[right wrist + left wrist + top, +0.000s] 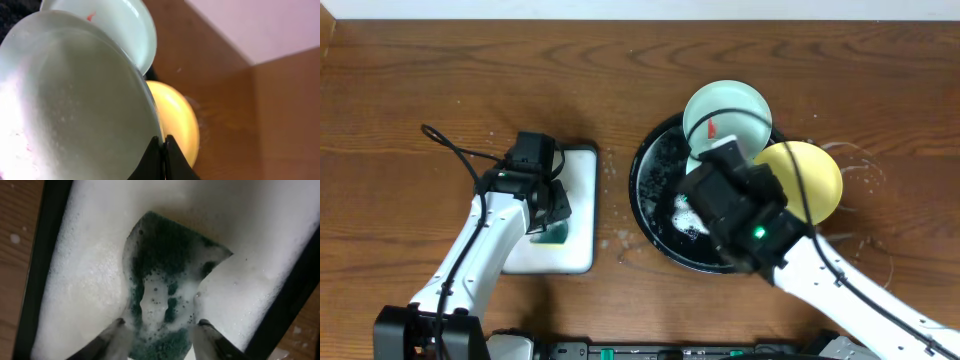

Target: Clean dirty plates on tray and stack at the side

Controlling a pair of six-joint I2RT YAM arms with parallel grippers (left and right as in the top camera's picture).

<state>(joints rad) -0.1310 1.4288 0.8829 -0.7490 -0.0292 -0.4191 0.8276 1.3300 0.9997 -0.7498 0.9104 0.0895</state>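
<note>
Nearest me, the left claw (160, 326) stands half open astride the soapy green sponge (165, 265) in the white tray (582, 165), seemingly not squeezing it. The right claw (163, 150) is pinched tight on the rim of a mint plate (75, 100), tilted over the black tray (655, 200). That wet rim could slip and strike the yellow plate (815, 175) or the smeared mint plate (725, 105) beyond.

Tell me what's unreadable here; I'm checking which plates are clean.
- Held mint plate: overhead, the right arm mostly covers it; right wrist view shows one glary side only.
- Yellow plate: partly behind that arm and plate.
- Green sponge: foam-coated, cut off by left wrist frame's bottom edge; overhead, left gripper hides most.
</note>
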